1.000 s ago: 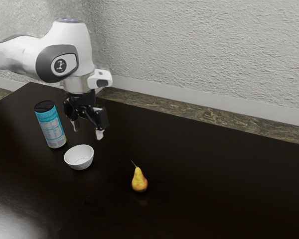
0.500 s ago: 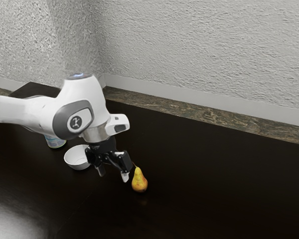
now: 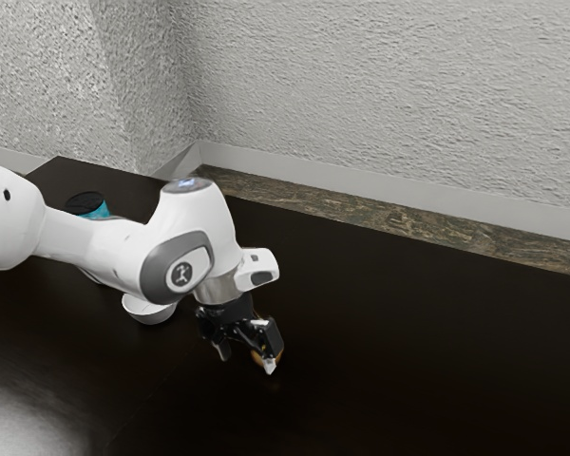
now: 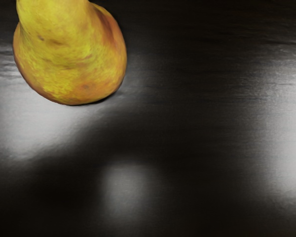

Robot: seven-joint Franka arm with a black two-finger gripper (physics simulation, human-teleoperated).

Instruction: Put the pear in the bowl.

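On one dark worktop (image 3: 408,332) there were three separate objects, each the only one of its kind: one yellow pear (image 4: 69,59), one white bowl (image 3: 149,312) and one blue canister (image 3: 97,214) with one black lid (image 3: 85,201). That made one piece of fruit, one dish and one container, with no kind appearing twice. Above the same worktop there was one white robot arm (image 3: 198,228), and it carried one black gripper (image 3: 247,360), which had two fingers (image 3: 270,365).
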